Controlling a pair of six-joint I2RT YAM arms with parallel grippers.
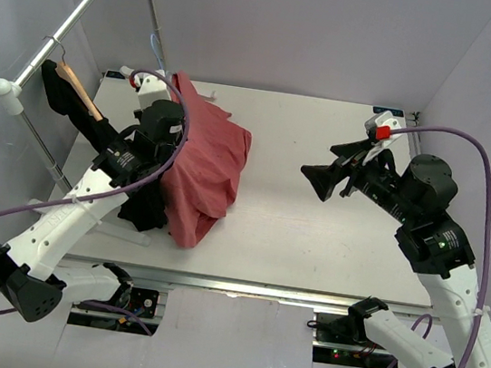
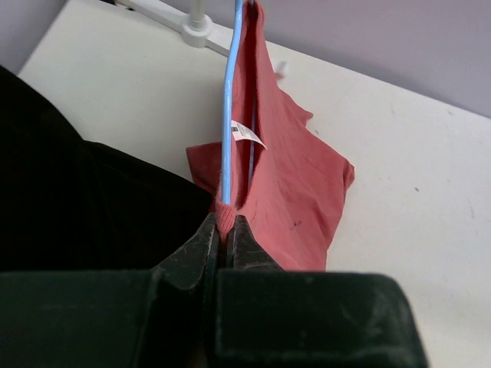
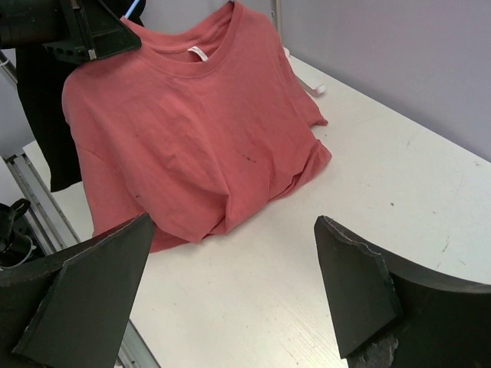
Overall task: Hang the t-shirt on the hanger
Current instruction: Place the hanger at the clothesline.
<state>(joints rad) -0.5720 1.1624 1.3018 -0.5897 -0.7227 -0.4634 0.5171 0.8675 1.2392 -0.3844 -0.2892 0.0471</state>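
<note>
The faded-red t-shirt (image 1: 207,165) hangs draped over the thin light-blue wire hanger (image 2: 227,115), with its lower part resting on the white table. My left gripper (image 2: 225,222) is shut on the shirt's ribbed edge together with the hanger wire, and holds both up at the table's left. In the right wrist view the t-shirt (image 3: 192,130) faces the camera, collar up, with the left gripper (image 3: 84,34) at its shoulder. My right gripper (image 1: 320,161) is open and empty to the shirt's right, well apart from it. It also shows in the right wrist view (image 3: 230,230).
A black garment (image 1: 142,206) hangs on a tan wooden hanger (image 1: 80,92) from the metal rail (image 1: 67,22) at the far left, just behind my left arm. The rack's white base (image 2: 176,19) lies on the table's left side.
</note>
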